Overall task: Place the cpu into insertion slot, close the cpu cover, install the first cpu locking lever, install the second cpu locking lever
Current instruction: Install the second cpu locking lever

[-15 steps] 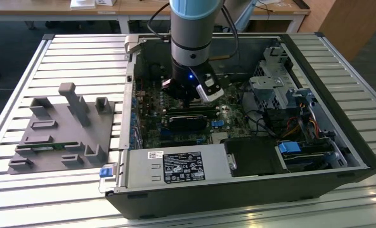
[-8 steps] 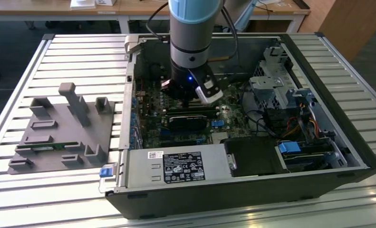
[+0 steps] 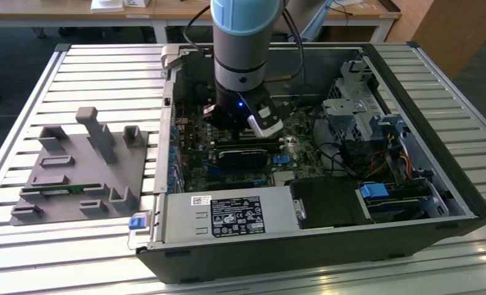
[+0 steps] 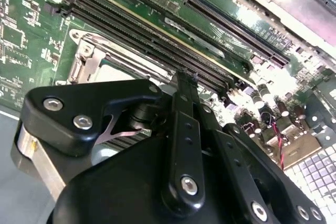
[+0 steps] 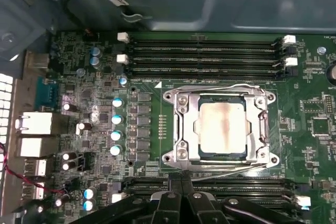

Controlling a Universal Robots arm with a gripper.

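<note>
My pincer (image 5: 181, 182), fingers pressed together and empty, hovers at the slot's (image 5: 219, 129) edge, where the cpu (image 5: 220, 125) sits seated under the lowered cover (image 5: 181, 129).

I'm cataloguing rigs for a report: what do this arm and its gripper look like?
The arm is a thick cylinder with a light-blue cap over silver-grey, a black wrist with a small blue light, and black cables. The gripper is black, with jointed linkage bars and silver screws.

A lab or workshop: an opened computer case (image 3: 308, 203) on a slatted metal bench (image 3: 78, 61), wooden desks (image 3: 87, 15) at twelve o'clock
</note>
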